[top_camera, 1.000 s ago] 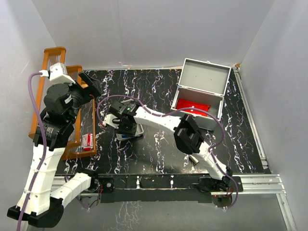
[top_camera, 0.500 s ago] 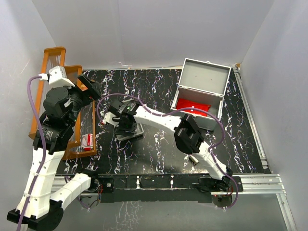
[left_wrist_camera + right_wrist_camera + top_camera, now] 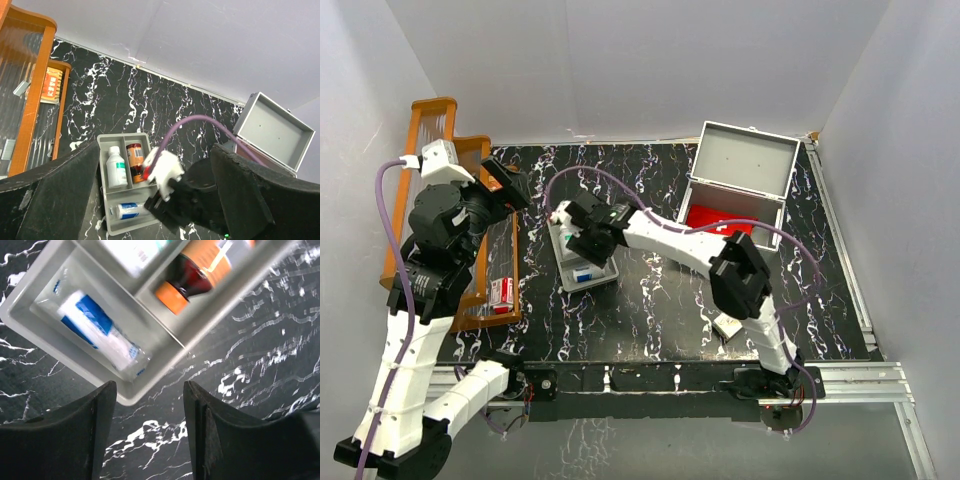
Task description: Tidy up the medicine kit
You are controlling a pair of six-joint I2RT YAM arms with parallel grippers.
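The medicine kit (image 3: 740, 165) is a light-grey metal case at the back right, its lid (image 3: 272, 131) standing open and a red pouch (image 3: 720, 218) inside. A small grey tray (image 3: 604, 279) lies left of centre and holds a white bottle (image 3: 116, 167), an amber bottle (image 3: 135, 156) and a blue-and-white roll (image 3: 97, 327). My right gripper (image 3: 588, 243) hovers open over the tray's (image 3: 128, 395) near corner, nothing between its fingers. My left gripper (image 3: 510, 180) hangs open and empty above the table's left side, looking down on the tray (image 3: 120, 227).
An orange wooden rack (image 3: 430, 130) stands along the left edge, with a red-and-white box (image 3: 501, 292) at its near end. A small pale box (image 3: 727, 325) lies on the black marbled table under the right arm. White walls close in on three sides.
My right gripper has opened and lifted a little over the tray, which has slid toward the back; its contents now show. The left arm has shifted only slightly.
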